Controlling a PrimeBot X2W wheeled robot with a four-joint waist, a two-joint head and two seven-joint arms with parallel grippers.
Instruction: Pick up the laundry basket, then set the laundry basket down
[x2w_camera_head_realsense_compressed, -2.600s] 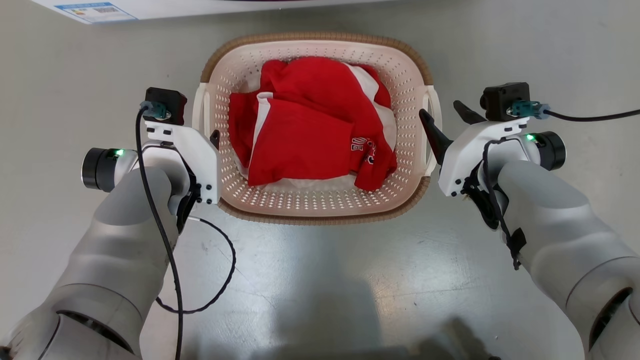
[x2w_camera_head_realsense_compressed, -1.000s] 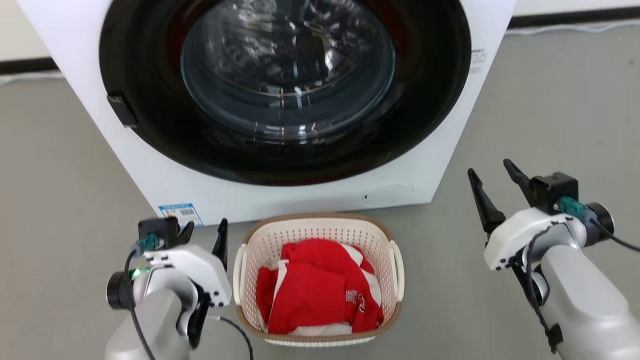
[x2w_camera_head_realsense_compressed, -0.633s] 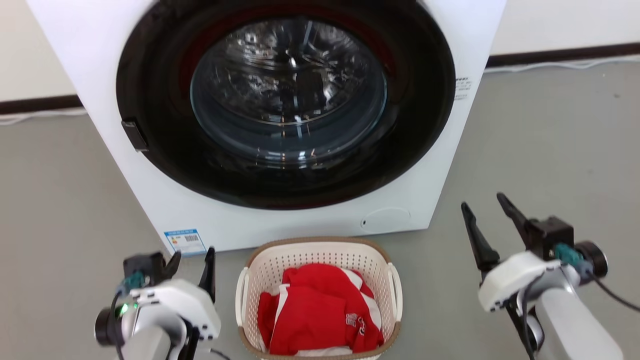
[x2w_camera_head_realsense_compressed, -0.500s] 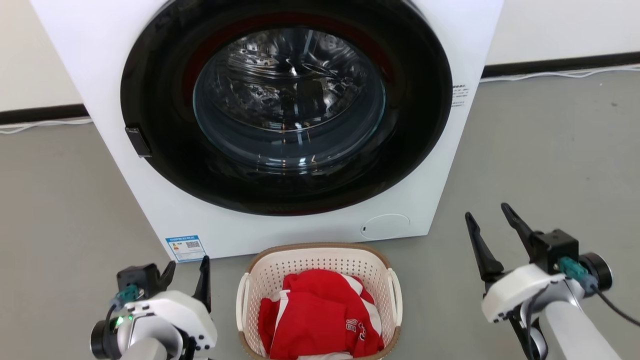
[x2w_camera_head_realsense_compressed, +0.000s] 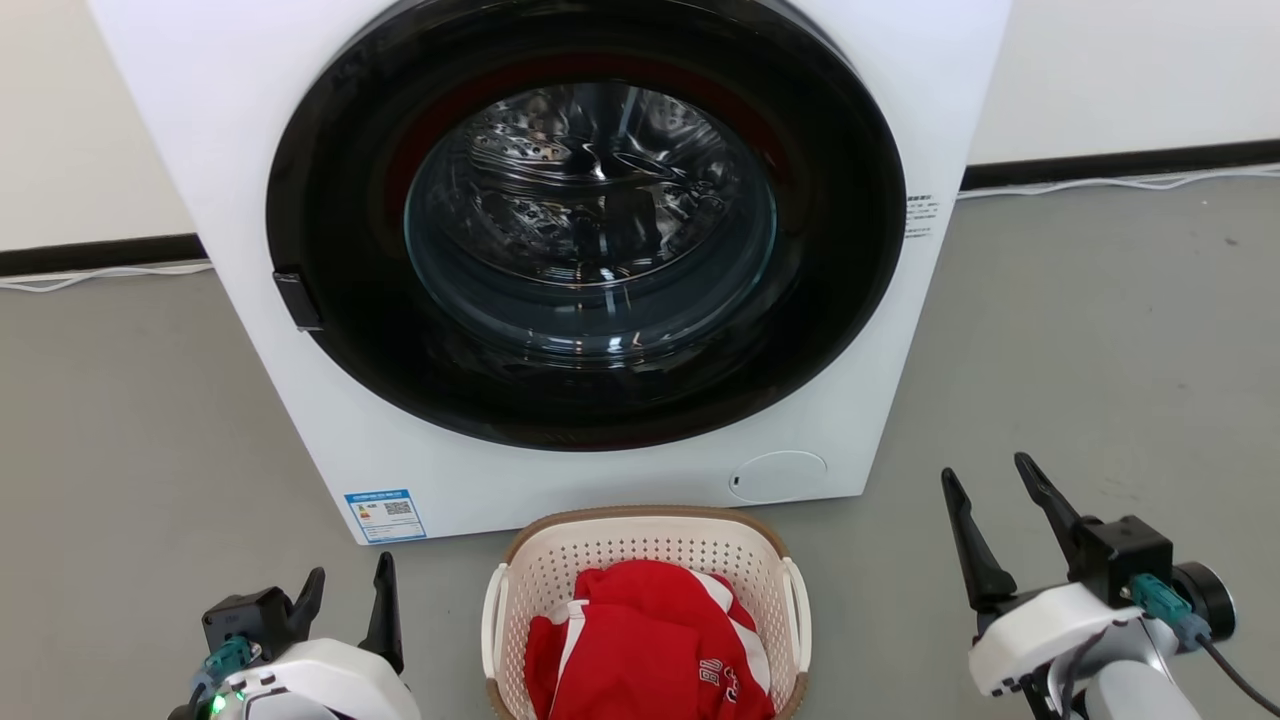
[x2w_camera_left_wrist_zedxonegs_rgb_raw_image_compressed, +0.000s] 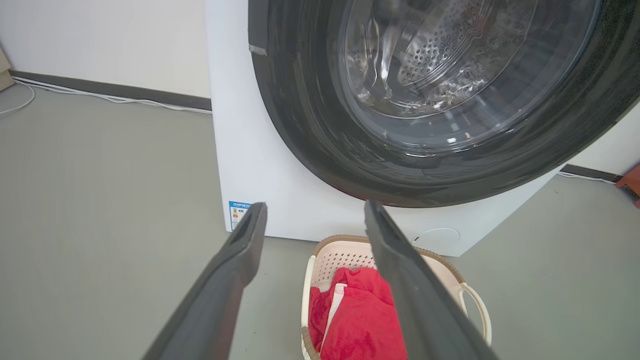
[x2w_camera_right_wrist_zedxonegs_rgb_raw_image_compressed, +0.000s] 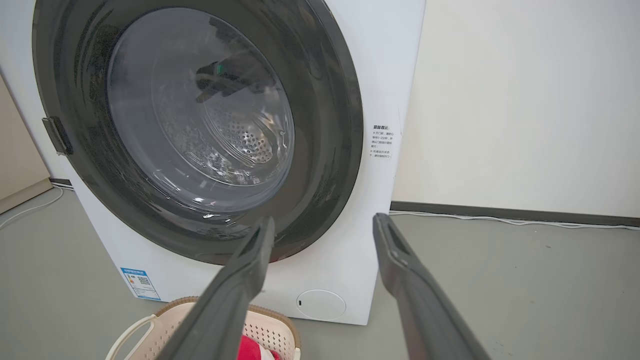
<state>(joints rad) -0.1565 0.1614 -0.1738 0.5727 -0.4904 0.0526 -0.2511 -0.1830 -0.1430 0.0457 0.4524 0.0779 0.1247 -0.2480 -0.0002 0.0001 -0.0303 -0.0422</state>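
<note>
— Item: laundry basket (x2w_camera_head_realsense_compressed: 640, 548)?
— Sitting on the floor (x2w_camera_head_realsense_compressed: 1100, 350) just in front of the washing machine (x2w_camera_head_realsense_compressed: 590, 230), mouth facing up, handle-to-handle axis running parallel to the machine's front; red garment (x2w_camera_head_realsense_compressed: 650, 650) lying inside.
— Jaws?
— Left gripper (x2w_camera_head_realsense_compressed: 350, 565) and right gripper (x2w_camera_head_realsense_compressed: 985, 467) hanging before the machine, flanking the basket; both jaws gaping, gripping nothing.

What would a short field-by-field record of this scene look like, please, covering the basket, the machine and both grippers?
laundry basket: upright on the grey floor, just in front of the washing machine
contents: red and white clothing
machine: white, with a round glass door facing the robot
left gripper: open, empty, left of the basket, not touching it
right gripper: open, empty, farther off on the basket's right
task state: basket on the floor, not held
</note>
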